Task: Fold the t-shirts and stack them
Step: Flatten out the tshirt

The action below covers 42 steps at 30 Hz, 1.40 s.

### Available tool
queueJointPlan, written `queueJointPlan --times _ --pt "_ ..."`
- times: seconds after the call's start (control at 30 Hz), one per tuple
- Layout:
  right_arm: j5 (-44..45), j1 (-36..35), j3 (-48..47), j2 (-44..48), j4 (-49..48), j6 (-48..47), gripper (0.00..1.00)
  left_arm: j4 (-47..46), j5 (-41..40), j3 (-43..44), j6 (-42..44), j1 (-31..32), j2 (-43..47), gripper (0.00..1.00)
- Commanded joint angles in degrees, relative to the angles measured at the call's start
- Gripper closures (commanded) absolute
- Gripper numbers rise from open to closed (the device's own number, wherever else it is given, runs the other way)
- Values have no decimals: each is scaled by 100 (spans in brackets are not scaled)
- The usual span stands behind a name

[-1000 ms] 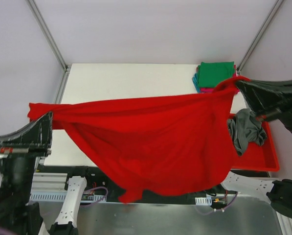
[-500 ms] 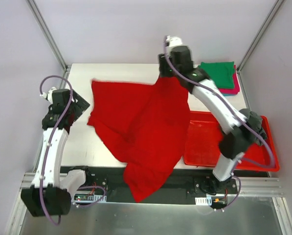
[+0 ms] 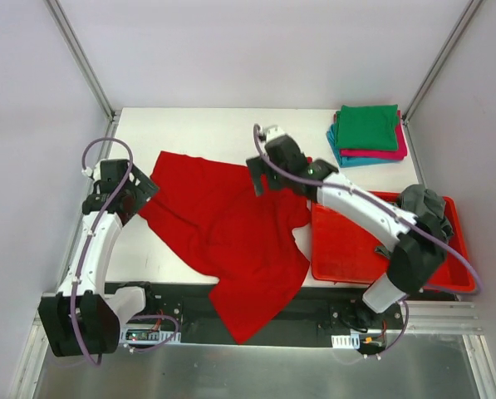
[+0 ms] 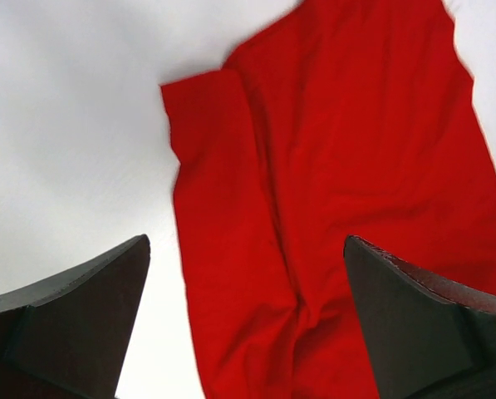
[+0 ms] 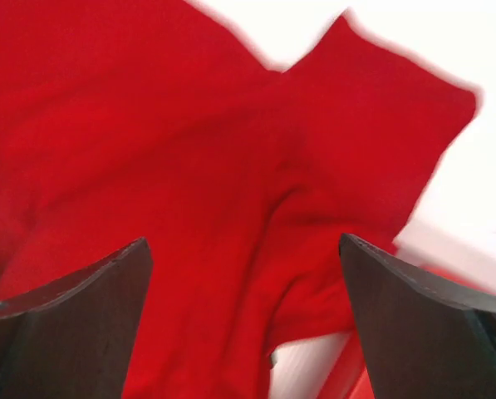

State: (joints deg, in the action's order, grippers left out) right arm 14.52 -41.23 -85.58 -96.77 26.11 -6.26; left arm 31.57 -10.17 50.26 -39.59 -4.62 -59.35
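The bright red t-shirt (image 3: 231, 224) lies rumpled across the white table, and its lower part hangs over the near edge. My left gripper (image 3: 144, 189) hovers open at the shirt's left edge, with a sleeve (image 4: 223, 166) below and nothing between the fingers. My right gripper (image 3: 258, 176) is open above the shirt's far right corner, with loose red cloth (image 5: 189, 166) beneath it. A folded stack sits at the back right: green t-shirt (image 3: 366, 126) on top, magenta (image 3: 395, 152) and teal (image 3: 347, 158) under it. A dark grey t-shirt (image 3: 422, 204) lies crumpled in the tray.
A red plastic tray (image 3: 356, 258) stands at the right, touching the red shirt's right edge. Metal frame posts rise at both back corners. Bare white tabletop (image 3: 198, 129) shows behind the shirt.
Both grippers have opened and let go of the red shirt. It has dropped from its stretched hold onto the table, and both arms now sit low over it.
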Motion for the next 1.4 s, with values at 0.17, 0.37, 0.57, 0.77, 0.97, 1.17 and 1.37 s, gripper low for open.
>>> queueJointPlan --times 0.17,0.37,0.57,0.77,0.97,1.17,1.37 --pt "-661 -983 2572 898 -914 2005 4 -1556 2704 -333 198 -30 -1069 1" --pt "-739 -677 2354 125 -906 2006 4 -1892 2880 -96 145 5 -2359 1" --pt "-1337 105 1994 -719 -923 2033 4 -1909 2855 142 145 5 -3152 1" --pt "-1952 861 704 -1852 -696 1821 4 -1936 2574 528 49 14 -3591 1" --pt "-2042 1311 -2133 -3416 296 1594 4 -2023 2625 1204 -180 58 -4365 1" --pt "-1646 1364 -3651 -3710 993 1057 4 -1909 2644 961 -127 233 -4007 1" --pt "-1663 1013 -1088 -1516 79 680 4 -1488 2187 -207 -364 742 -3163 1"
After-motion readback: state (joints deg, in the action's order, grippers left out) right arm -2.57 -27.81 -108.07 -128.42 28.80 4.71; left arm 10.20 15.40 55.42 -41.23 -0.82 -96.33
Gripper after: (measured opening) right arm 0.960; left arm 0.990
